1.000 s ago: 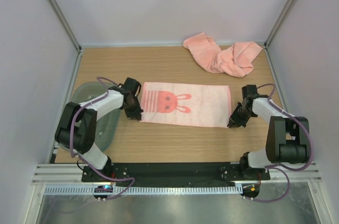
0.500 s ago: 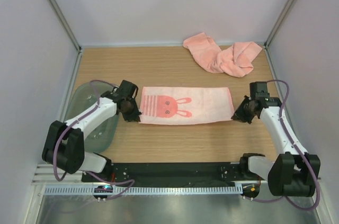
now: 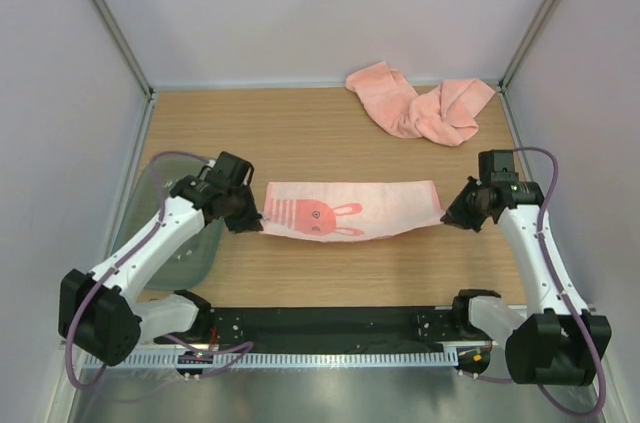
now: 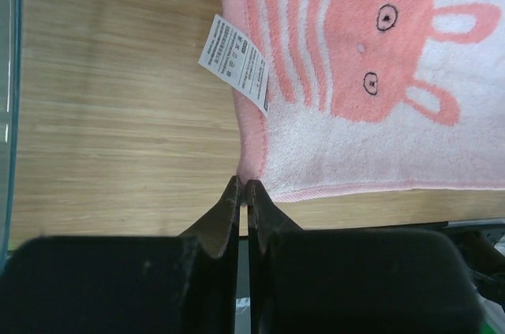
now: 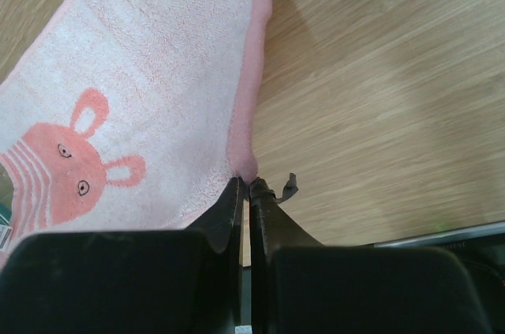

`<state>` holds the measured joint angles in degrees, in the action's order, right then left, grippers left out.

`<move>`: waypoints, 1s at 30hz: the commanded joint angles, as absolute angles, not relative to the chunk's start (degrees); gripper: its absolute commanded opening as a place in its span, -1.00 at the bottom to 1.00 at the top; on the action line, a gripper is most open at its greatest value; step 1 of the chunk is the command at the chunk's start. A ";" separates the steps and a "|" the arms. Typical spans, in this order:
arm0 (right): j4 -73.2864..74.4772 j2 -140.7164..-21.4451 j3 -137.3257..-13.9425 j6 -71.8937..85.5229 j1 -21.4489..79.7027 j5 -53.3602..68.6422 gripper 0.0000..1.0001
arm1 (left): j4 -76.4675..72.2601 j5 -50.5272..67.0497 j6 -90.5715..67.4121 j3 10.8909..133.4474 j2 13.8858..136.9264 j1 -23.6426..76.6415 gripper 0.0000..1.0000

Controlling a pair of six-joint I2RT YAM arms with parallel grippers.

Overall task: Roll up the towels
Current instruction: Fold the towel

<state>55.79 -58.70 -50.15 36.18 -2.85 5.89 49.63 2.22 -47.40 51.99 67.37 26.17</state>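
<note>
I have the left gripper and right gripper each pinched shut on a near corner of the bunny towel, which sags between them over the mid worktop. Both bites look thin, so I judge uneven pulling could slip a corner free.

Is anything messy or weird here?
Yes. A pink towel lies crumpled in a heap in the far right corner of the table. The bunny towel is pinched at its ends by the left gripper and right gripper.
</note>
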 commanded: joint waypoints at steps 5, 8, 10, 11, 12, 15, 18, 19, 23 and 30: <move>49.93 -68.72 -55.10 35.25 -2.81 5.98 -0.98 | 52.91 0.35 -42.10 64.23 79.26 25.67 -0.99; 47.99 -72.66 -56.77 34.72 -2.81 5.01 -0.98 | 52.30 0.70 -40.87 67.05 84.36 24.96 -1.00; 47.12 -74.61 -57.56 34.02 -2.81 4.22 -0.98 | 52.47 0.53 -40.08 69.95 87.69 24.52 -0.99; 46.76 -76.10 -57.92 33.93 -2.81 4.13 -0.98 | 52.56 0.44 -39.82 70.74 88.76 24.26 -0.99; 46.32 -77.07 -58.62 33.93 -2.81 3.96 -0.98 | 52.91 0.35 -39.55 72.58 89.73 23.47 -0.99; 45.27 -80.49 -60.29 33.58 -2.81 3.52 -0.98 | 53.26 0.44 -38.50 75.57 93.59 22.07 -0.99; 44.30 -84.27 -62.31 32.87 -2.81 3.78 -0.98 | 53.35 0.79 -37.71 77.51 96.41 21.10 -1.00; 44.12 -85.42 -62.84 32.52 -2.81 3.95 -0.98 | 53.35 0.79 -37.36 78.65 96.94 20.92 -1.00; 43.42 -88.68 -65.12 32.17 -2.81 4.13 -0.98 | 53.96 0.61 -36.48 81.12 99.66 20.22 -1.00; 43.07 -92.72 -68.64 31.82 -2.81 4.39 -0.98 | 54.40 0.62 -35.69 85.25 103.80 19.16 -0.99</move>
<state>44.51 -92.31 -65.10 32.91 -2.85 4.80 53.54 1.10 -37.17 82.06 103.20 19.88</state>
